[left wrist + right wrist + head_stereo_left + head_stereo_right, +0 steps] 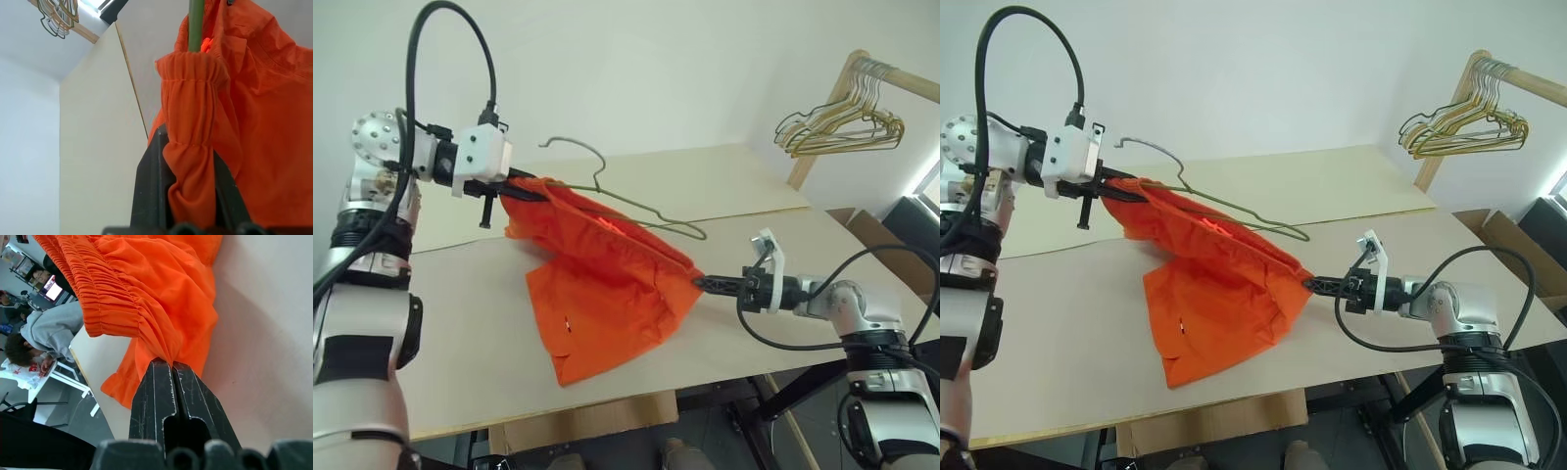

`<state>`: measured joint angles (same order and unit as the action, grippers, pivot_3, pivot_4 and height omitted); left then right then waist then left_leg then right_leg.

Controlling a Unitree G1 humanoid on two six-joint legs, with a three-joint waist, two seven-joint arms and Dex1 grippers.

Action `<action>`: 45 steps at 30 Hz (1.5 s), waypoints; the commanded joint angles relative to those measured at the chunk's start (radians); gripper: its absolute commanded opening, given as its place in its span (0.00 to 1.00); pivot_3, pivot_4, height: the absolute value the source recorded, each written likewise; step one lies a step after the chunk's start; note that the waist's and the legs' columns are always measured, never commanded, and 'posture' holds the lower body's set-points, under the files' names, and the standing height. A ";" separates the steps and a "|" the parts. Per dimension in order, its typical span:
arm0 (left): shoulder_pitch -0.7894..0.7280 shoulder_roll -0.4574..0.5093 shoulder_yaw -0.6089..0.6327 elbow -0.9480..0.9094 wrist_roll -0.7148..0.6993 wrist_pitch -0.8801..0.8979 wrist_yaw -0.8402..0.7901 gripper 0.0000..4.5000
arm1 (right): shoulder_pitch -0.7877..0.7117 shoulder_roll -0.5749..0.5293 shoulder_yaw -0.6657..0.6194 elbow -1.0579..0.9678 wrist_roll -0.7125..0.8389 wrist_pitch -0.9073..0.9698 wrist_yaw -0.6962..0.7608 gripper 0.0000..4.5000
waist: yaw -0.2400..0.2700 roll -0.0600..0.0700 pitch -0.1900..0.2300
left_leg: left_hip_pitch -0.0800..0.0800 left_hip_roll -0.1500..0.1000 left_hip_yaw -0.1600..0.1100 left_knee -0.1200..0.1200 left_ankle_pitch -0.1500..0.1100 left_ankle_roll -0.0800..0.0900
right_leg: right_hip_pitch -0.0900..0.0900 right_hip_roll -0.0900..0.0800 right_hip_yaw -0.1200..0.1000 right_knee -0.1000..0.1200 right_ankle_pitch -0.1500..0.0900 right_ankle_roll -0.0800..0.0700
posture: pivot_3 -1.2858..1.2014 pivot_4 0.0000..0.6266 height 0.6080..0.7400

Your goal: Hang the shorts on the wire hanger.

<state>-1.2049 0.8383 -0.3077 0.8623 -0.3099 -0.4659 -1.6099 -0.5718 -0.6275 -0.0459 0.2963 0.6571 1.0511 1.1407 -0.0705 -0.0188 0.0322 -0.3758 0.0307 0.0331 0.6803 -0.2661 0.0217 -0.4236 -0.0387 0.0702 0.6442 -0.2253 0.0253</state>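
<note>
Left hand (514,186): clamped the waistband of the shorts (607,284) and the hanger (636,201), raised above the desk (470,323).
Right hand (700,284): pinched the opposite waistband corner.
Tip: the waistband needed to stay taut while it was worked along the wire.

Shorts (607,284): bright orange cloth, gathered elastic waistband stretched taut in sloping line, high end at robot's left, low end at robot's right. Both waistband ends pinched and lifted. Legs hang below, crumpled, lower hem resting on table near front edge. Small pale mark on 1 leg.

Wire hanger (626,201): thin grey-green wire, hook up and toward robot's left, tilted. Lower part runs along waistband; 1 end passes inside gathered band at high end, other corner sticks out beyond cloth above waistband.
</note>
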 commanded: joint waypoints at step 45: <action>0.078 -0.089 0.115 0.178 0.342 -0.186 0.301 0.00 | -0.289 -0.139 0.272 -0.398 -0.322 -0.279 -0.019 0.01 | 0.004 0.000 0.000 | -0.007 0.000 0.000 0.002 0.000 0.000 | -0.005 -0.002 -0.002 0.000 0.000 0.000 | 0.51 0.00 1.00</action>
<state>-1.1177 0.7500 -0.2237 1.0774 0.0414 -0.6657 -1.3313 -0.8198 -0.7642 0.2376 -0.0815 0.3336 0.7714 1.1127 -0.0663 -0.0188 0.0322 -0.3832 0.0304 0.0332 0.6823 -0.2662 0.0218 -0.4283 -0.0405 0.0679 0.6439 -0.2252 0.0254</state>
